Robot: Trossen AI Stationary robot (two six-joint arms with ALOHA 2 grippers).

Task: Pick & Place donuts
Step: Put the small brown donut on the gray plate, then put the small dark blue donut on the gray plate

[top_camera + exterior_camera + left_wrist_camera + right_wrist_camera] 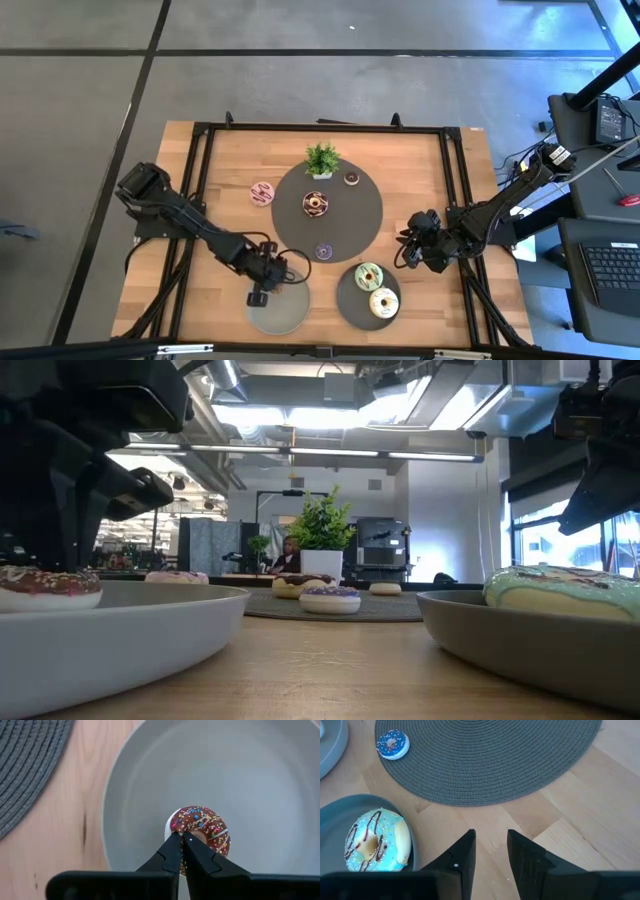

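A wooden tabletop (pixel 420 170) carries a round woven mat (pixel 355 225) at its centre. Near the front edge, the left gripper (pixel 181 836) is closed above a chocolate sprinkled donut (pixel 202 826) inside a grey plate (pixel 260 780). The right gripper (pixel 491 836), fingers spread, hovers near the right edge.

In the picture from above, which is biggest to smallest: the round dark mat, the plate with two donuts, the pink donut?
1. The round dark mat: the biggest.
2. The plate with two donuts.
3. The pink donut: the smallest.
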